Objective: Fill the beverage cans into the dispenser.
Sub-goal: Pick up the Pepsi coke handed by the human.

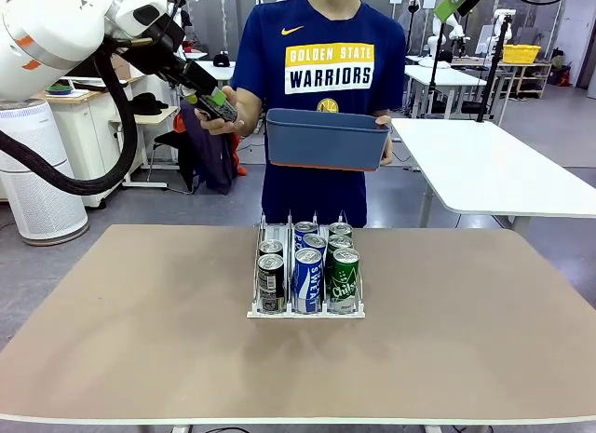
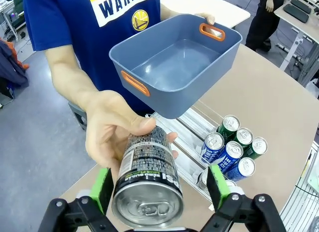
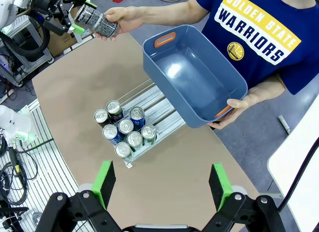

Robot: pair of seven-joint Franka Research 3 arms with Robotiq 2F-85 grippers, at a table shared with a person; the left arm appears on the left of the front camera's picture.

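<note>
Plainly the slim black aluminium drink can with white print (image 2: 147, 179) is rigid, smooth and likely slippery, heavy if full; its mid-body is the place to hold. It lies on the person's hand (image 2: 112, 132), long axis along the left pincer (image 2: 158, 184), silver top toward the wrist, between the spread green pads, not yet pinched. The right pincer (image 3: 160, 184) hangs spread and empty above the tan surface (image 3: 79, 92), where 8 cans stand upright in the clear 3-lane wire-divided dispenser (image 1: 306, 310).

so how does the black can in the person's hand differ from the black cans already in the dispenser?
The held black can lies tilted in the person's hand, up off the table, between the left gripper pads; the racked black cans stand upright in the dispenser. The held one is alone; the racked ones queue in one lane. Both share black bodies and silver tops.
</note>
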